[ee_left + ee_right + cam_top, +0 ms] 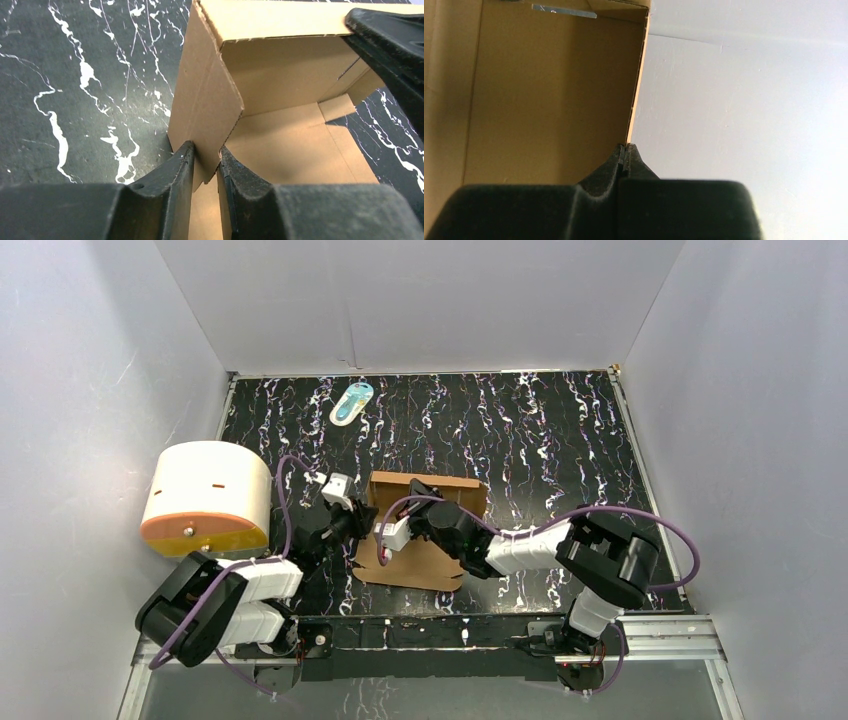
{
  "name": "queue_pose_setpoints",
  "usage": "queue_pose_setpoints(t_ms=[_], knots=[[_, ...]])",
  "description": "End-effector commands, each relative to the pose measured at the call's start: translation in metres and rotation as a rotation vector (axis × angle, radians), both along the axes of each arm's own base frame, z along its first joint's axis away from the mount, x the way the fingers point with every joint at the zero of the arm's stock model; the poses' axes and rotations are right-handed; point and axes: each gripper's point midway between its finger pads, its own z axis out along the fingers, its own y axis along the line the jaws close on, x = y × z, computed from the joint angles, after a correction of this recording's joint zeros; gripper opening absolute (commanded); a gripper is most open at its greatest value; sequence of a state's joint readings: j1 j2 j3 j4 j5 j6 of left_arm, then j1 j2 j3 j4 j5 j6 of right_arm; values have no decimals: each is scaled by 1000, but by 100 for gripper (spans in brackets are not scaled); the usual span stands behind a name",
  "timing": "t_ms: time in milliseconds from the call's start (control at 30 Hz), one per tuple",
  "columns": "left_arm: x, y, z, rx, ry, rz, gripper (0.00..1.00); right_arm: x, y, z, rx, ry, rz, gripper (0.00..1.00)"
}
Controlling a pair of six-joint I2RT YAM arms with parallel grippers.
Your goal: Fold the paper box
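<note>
The paper box (425,567) is brown cardboard, partly raised, in the middle of the table between both arms. My left gripper (362,524) is at its left side. In the left wrist view my left gripper (206,159) is slightly open around a standing side flap (205,100) of the box (290,145), with one finger on each face. My right gripper (425,496) reaches over the box from the right. In the right wrist view my right gripper (625,150) is pinched shut on the edge of an upright cardboard wall (549,100). Its black finger also shows in the left wrist view (390,45).
A white-and-orange cylinder (207,498) lies at the left edge, close to the left arm. A small teal-white packet (351,402) lies at the back. White walls enclose the black marbled table (560,440) on three sides. A metal rail (660,635) runs along the front.
</note>
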State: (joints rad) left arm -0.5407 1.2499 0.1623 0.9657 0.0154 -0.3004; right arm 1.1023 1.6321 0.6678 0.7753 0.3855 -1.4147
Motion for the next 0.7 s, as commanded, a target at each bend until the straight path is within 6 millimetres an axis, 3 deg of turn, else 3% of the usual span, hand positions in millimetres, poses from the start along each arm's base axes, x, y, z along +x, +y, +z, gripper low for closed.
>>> queue_pose_setpoints(t_ms=[0, 233, 333, 567, 667], knots=[[-13, -9, -12, -28, 39, -52, 21, -13, 5, -20, -54, -21, 44, 0], [-17, -9, -12, -55, 39, -54, 32, -17, 5, -20, -72, -83, 43, 0], [-18, -7, 2, -73, -9, -51, 40, -18, 2, -19, -75, -81, 42, 0], [-18, -5, 32, -90, -89, -58, 69, -19, 2, -21, -86, -60, 41, 0], [-16, -3, 53, -91, -143, -50, 73, -19, 2, -22, -85, -53, 44, 0]])
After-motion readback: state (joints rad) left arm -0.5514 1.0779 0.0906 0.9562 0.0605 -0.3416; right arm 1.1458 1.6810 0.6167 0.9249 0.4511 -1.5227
